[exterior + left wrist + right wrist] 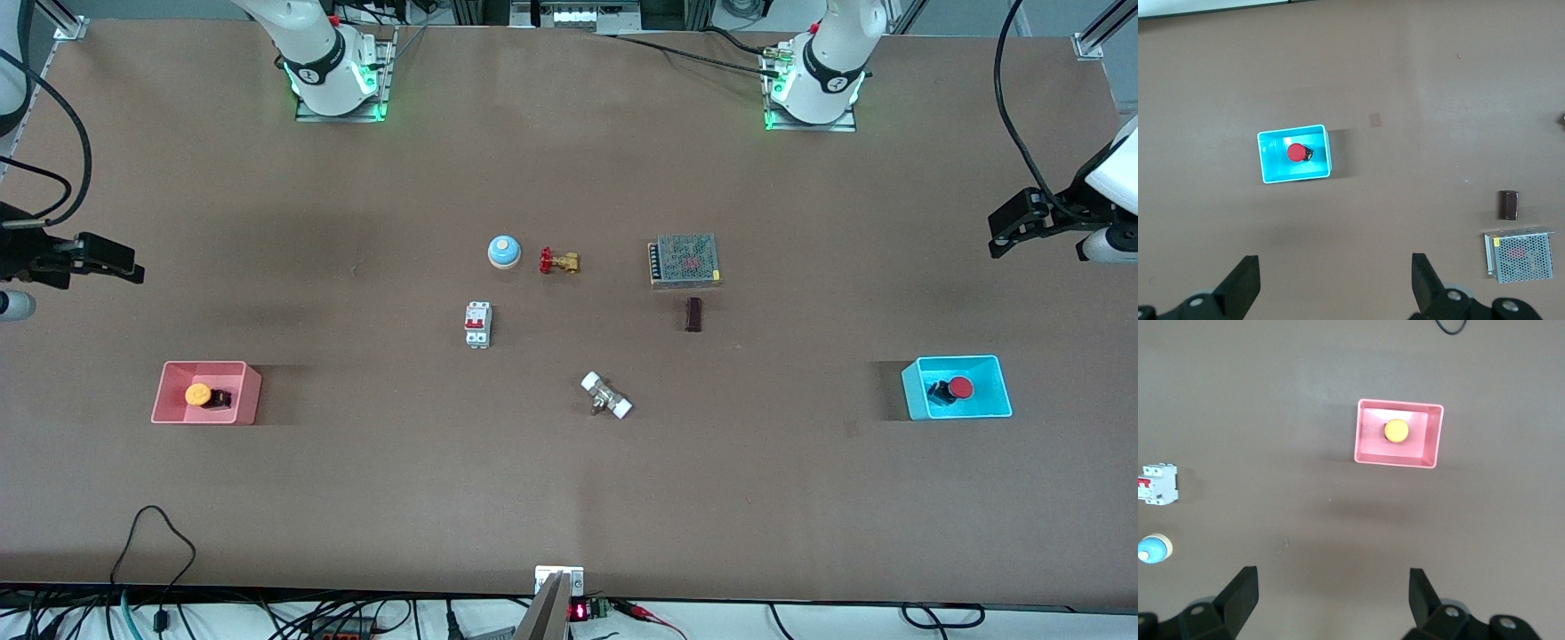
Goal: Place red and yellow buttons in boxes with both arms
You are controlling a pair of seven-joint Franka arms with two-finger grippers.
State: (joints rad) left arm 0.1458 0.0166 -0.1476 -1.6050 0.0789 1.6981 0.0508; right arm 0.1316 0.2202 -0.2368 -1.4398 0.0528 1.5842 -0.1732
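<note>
The red button lies in the cyan box at the left arm's end of the table; both show in the left wrist view, button in box. The yellow button lies in the pink box at the right arm's end; the right wrist view shows the button in the box. My left gripper is open, empty, high over bare table. My right gripper is open, empty, high over bare table.
Mid-table stand a blue-and-cream bell, a brass valve with a red handle, a white circuit breaker, a metal power supply, a small dark block and a white-ended fitting.
</note>
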